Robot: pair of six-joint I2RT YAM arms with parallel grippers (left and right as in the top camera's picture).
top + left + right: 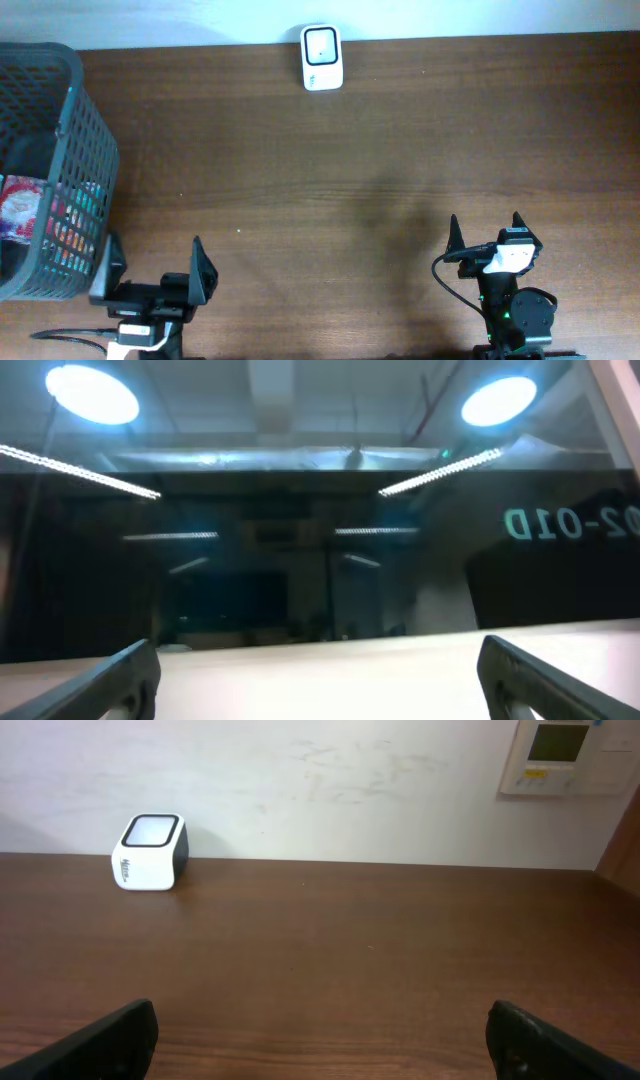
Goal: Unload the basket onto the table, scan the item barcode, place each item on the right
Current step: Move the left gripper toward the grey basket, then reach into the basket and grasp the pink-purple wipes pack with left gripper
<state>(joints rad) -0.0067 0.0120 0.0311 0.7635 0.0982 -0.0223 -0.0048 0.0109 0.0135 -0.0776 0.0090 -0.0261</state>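
Far to the left of the scanner (321,58), at the edge of the tabletop (350,170), stands a dark mesh basket (85,130). Inside it lie some bright packets (22,210), red and white with coloured bits. One of these is likely the item to scan, but no barcode shows from here. The basket keeps them in one spot so an arm can reach in and pick one. Left of the scanner, on the near side of the tabletop, sits the left tool (155,242). Its two fingers are spread as wide as they go, with nothing between them. It is close to the basket, so I think it is the one meant to fetch a packet. Its own camera looks up at ceiling lights, not at the basket, so it needs to turn first. The scanner is a small white box with a dark-rimmed window on top. It sits by the back wall, where both arms can get to it. Its window faces up so a barcode can be held over it. Right of the scanner, on the near side, sits the right tool (485,220). Its fingers are wide apart too and hold nothing. Its camera looks across the bare wood at the scanner. No packet is out of the basket yet, so the job is just at its start.
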